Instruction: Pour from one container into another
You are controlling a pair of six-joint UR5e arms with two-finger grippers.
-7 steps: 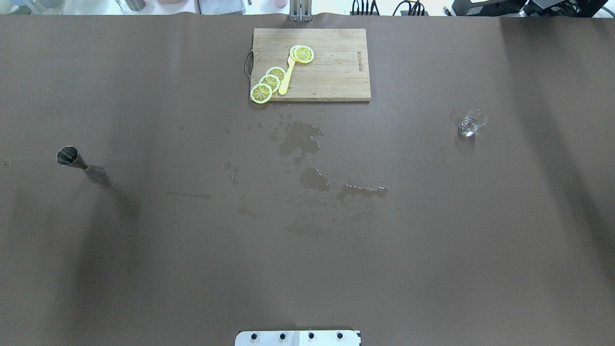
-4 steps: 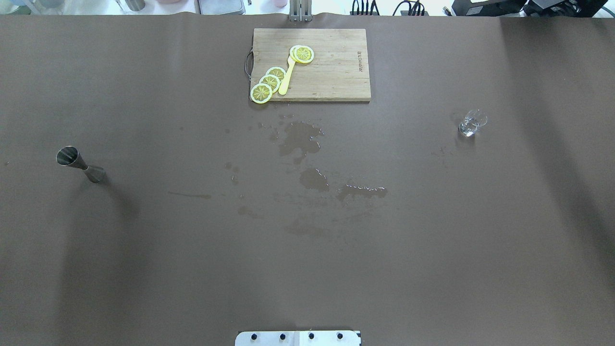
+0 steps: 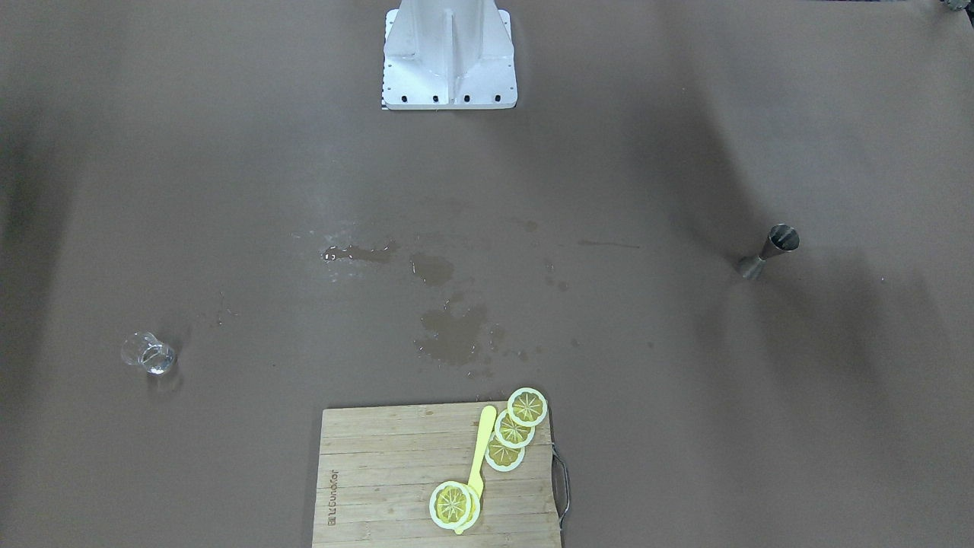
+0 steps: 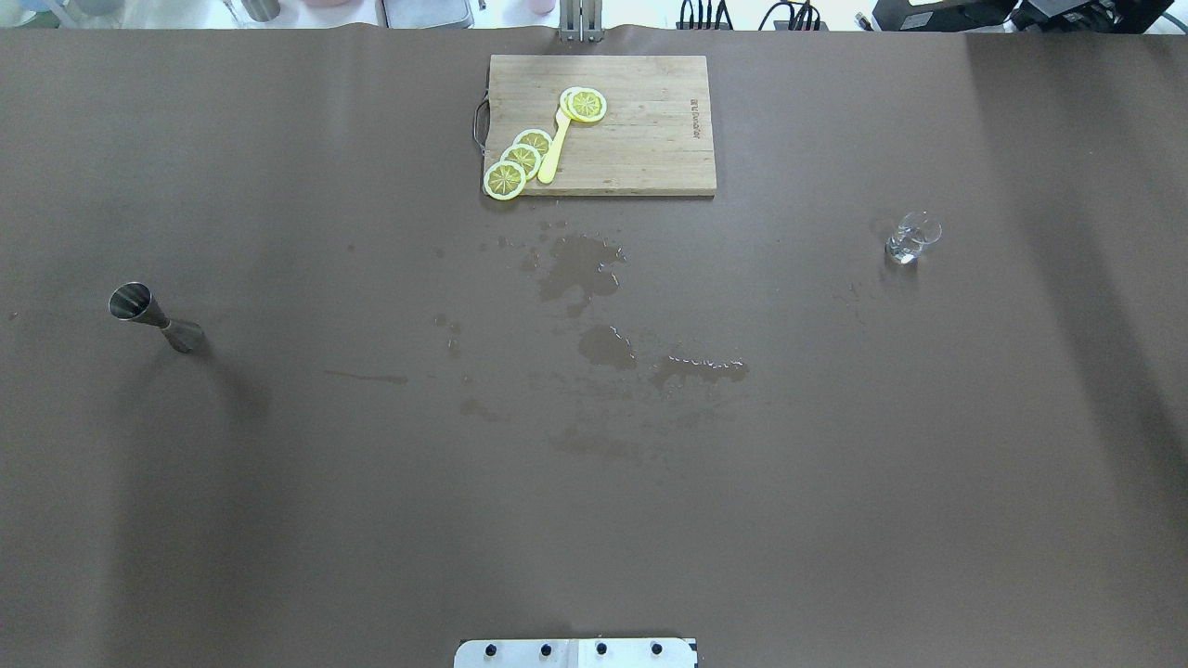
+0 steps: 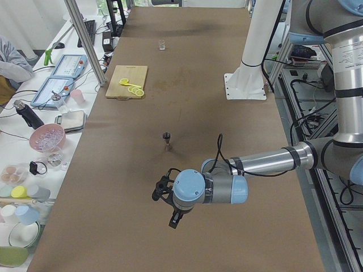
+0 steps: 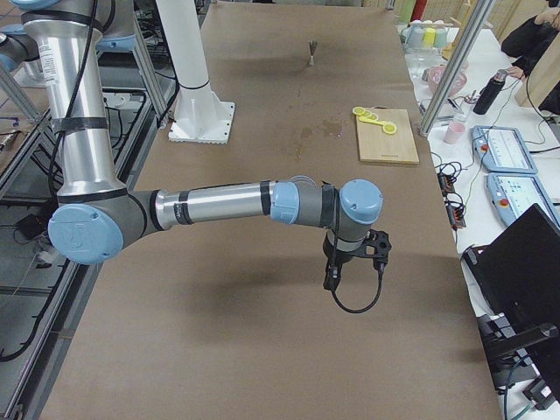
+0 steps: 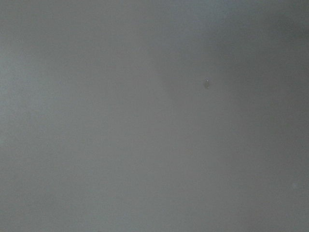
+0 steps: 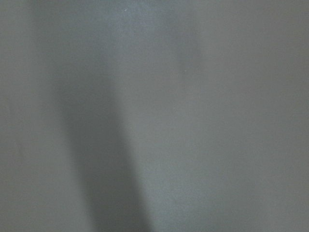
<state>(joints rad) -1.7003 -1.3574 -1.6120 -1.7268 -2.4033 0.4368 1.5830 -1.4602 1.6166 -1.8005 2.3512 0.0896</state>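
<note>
The small clear glass cup stands upright on the brown table's right side, with a little clear liquid in it; it also shows in the front view. Far off on the left stands the grey steel jigger, upright too. Neither gripper appears in the overhead or front view. The left arm's wrist end hovers over the near table end, on this side of the jigger. Over the opposite end hangs the right arm's wrist end. Both grippers are wide open. Both wrist views show only bare table.
A wooden cutting board with lemon slices and a yellow utensil lies at the far middle. Wet patches spread across the table's centre. The robot's white base stands at the near edge.
The arms' shadows over the table's left and right sides have shifted slightly. Cup and jigger stand where they were.
</note>
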